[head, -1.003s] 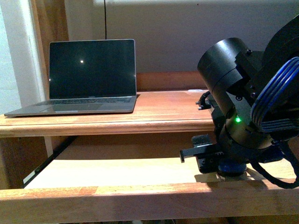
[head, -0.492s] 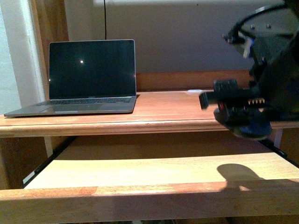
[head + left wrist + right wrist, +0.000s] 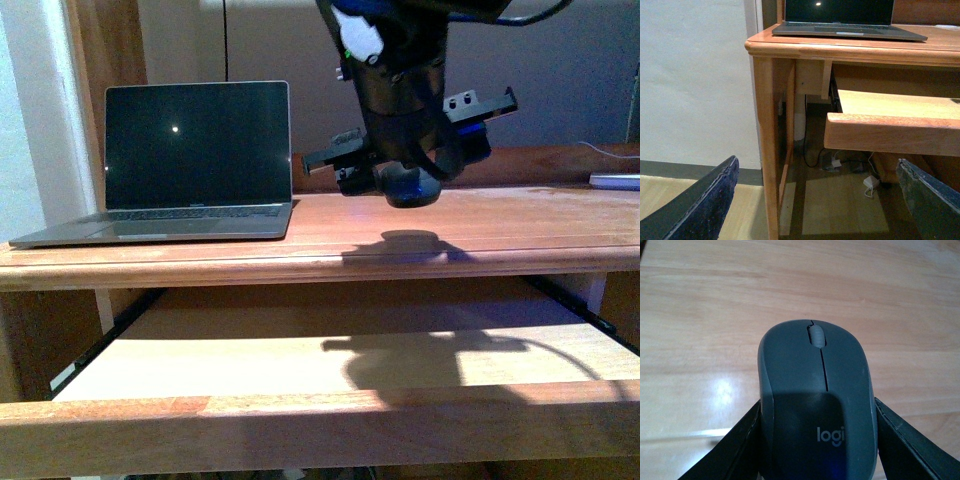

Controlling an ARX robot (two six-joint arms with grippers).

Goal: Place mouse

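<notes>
My right gripper (image 3: 408, 190) hangs just above the wooden desk top (image 3: 300, 240), to the right of the laptop (image 3: 190, 165). In the right wrist view it (image 3: 817, 440) is shut on the dark grey mouse (image 3: 815, 390), whose scroll wheel points away over the desk's wood. In the front view the mouse shows only as a dark rounded shape (image 3: 408, 188) under the gripper. My left gripper (image 3: 822, 200) is open and empty, well above the floor beside the desk's left leg (image 3: 767, 150).
A pulled-out wooden keyboard tray (image 3: 330, 365) sits below the desk top. A white object with a cable (image 3: 615, 181) lies at the desk's far right. Cables and adapters (image 3: 867, 181) lie on the floor under the desk.
My right arm has risen from the keyboard tray level and swung left, so the gripper with the mouse now hangs over the desk top near the laptop.
</notes>
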